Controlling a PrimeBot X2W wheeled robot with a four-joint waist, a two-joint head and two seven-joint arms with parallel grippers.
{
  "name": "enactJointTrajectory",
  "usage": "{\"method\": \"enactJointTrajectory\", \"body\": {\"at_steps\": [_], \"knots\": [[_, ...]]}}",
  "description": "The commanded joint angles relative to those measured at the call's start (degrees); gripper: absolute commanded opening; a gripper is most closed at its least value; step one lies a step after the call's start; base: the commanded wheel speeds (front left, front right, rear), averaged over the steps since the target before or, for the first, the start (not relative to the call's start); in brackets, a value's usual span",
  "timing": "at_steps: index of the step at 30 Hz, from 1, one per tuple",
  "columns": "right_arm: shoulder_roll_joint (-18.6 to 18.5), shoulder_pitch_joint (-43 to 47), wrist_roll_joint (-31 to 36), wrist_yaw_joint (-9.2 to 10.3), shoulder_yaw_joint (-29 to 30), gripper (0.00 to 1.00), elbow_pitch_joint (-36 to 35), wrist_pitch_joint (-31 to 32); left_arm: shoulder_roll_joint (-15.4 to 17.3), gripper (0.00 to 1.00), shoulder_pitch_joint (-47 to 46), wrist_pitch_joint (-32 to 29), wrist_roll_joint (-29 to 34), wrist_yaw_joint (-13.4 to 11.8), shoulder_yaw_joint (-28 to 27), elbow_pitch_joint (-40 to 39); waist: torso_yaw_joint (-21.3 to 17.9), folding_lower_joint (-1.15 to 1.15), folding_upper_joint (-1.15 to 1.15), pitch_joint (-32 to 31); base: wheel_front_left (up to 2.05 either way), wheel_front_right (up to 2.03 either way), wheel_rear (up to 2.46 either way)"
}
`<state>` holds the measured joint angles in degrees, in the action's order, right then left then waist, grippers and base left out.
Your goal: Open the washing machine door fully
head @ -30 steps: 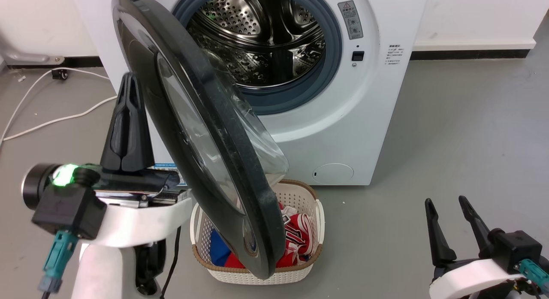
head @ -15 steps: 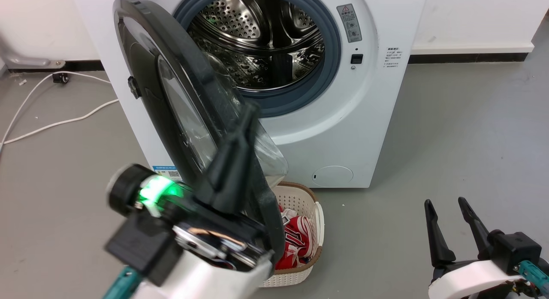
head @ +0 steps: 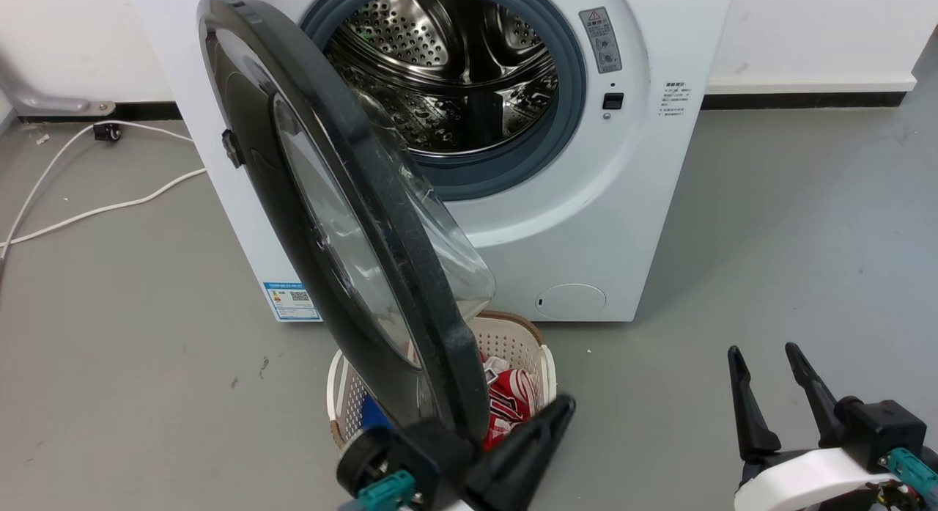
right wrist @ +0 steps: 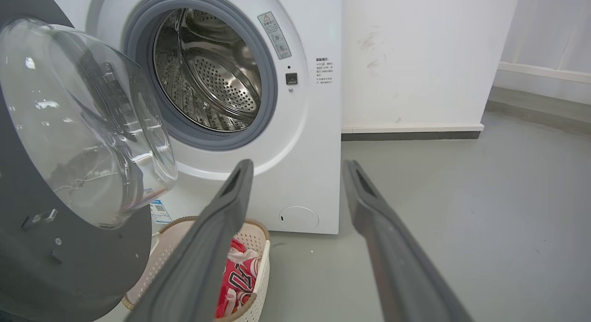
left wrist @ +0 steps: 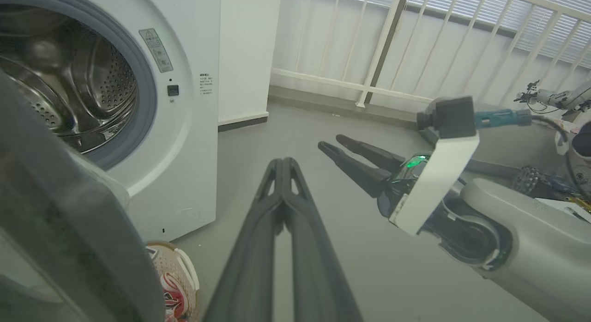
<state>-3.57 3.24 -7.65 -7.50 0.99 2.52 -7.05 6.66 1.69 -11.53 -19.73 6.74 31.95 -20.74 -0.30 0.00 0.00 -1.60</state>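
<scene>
Since a second ago the left gripper (head: 560, 416) has swung from the outer side of the washing machine door (head: 344, 232), across its front, down to the bottom of the head view. It now touches nothing, its two fingers pressed together. The right gripper (head: 762, 350) rests low at the right, fingers spread and empty.

The door stands roughly half open, edge-on to the head camera, its lower rim over the laundry basket (head: 546, 364) of red clothes. The washing machine (head: 586, 225) shows its steel drum (head: 454, 64) exposed.

With nothing holding it, the door may stay short of fully open or drift back. A fresh push with closed fingers could slide off the glossy rim or strike the glass bowl. Whether the rim clears the basket I cannot tell; a snag there would stop the swing.
</scene>
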Motion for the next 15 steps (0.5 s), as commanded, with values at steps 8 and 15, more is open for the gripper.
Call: {"method": "enactJointTrajectory", "body": {"at_steps": [8, 15], "knots": [[0.3, 0.34, -0.23, 0.01, -0.3, 1.0, 0.26, 0.09, -0.86, 0.0, 0.15, 1.37, 0.49, -1.37, 0.98, 8.37, -0.31, 0.0, 0.0, 0.36, 0.0, 0.0, 0.0], [0.38, -0.48, -0.44, 0.01, -0.99, 1.0, 0.69, -0.17, -2.1, 0.0, -3.32, 7.38, 2.37, -4.95, -1.7, 16.73, -1.33, 0.0, 0.0, 1.04, 0.0, 0.0, 0.0]]}}
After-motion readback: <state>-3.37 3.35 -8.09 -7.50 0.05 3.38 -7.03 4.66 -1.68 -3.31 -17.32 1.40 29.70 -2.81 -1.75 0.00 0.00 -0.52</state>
